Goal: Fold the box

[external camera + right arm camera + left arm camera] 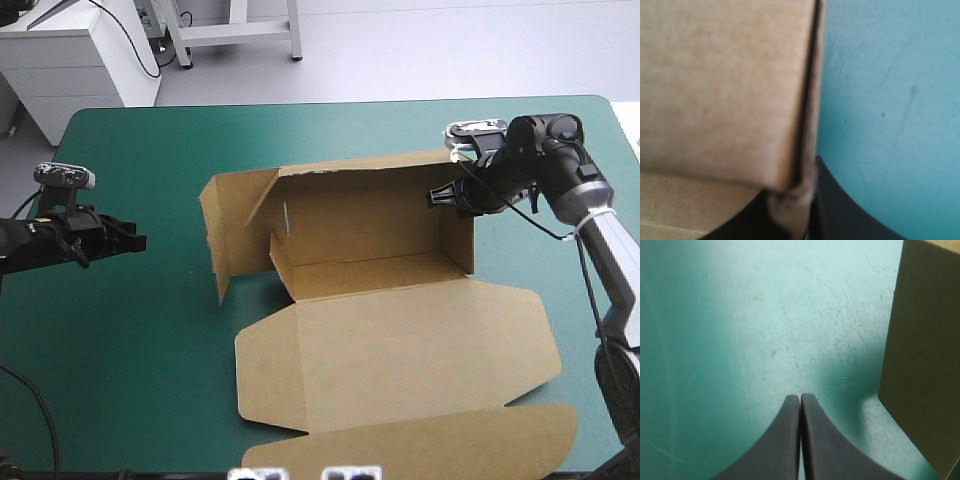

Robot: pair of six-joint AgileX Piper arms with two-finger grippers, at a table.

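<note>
Right gripper [447, 196] is clamped onto the box [370, 230]. In its wrist view the top edge of the right wall [725, 90] runs down between the two black fingers, with board on one side and bare teal-green cover [890, 100] on the other.

Left gripper [138, 243] is pressed together into one point with nothing in it, hanging over bare cover. The box sits mid-table and its long axis runs straight across from one gripper to the other, so each arm has its own end.

The bit that matters, I reckon: the left wall [225, 235] is standing but swung outward, not squared up against the back wall. It's ahead of the left gripper and a little off to one side, near but not touching. In that arm's wrist view it's the brown panel [925, 355] past the fingertips.

So the left arm is clearly the nearer one for that wall, while the right pins the other end. Lid [400, 350] is lying flat on the near side, clear of both.
</note>
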